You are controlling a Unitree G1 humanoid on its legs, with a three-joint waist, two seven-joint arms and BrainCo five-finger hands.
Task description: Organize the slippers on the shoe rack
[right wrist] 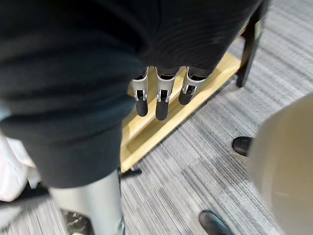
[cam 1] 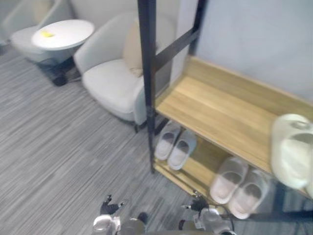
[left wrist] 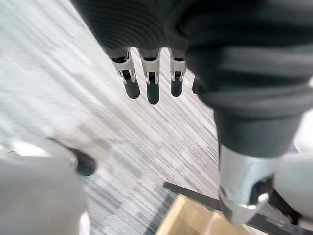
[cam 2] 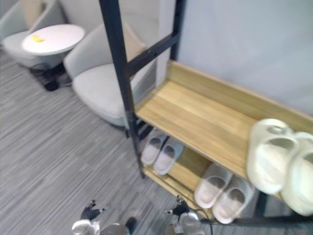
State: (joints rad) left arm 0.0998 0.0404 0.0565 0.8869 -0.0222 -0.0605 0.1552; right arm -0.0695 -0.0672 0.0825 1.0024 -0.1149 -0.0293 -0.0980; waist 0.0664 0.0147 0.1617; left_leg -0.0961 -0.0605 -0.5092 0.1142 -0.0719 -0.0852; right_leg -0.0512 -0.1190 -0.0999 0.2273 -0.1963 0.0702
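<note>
Your shoe rack (cam 1: 220, 112) is pale wood-grain boards in a black metal frame, standing on grey striped carpet (cam 1: 58, 147). The chunky cream slippers (cam 2: 271, 154), smooth and rounded, sit at the right end of the top shelf. On the lower shelf, the greyish-white slippers (cam 1: 175, 143) sit by the black post and the pinkish slippers (cam 1: 238, 185) further right, each pair side by side. Your left hand (left wrist: 152, 90) hangs over the carpet, fingers straight, slightly apart, holding nothing. It's the same with your right hand (right wrist: 163, 105), above the rack's lower board. A padded off-white armchair (cam 1: 112, 81) stands just left of the rack.
</note>
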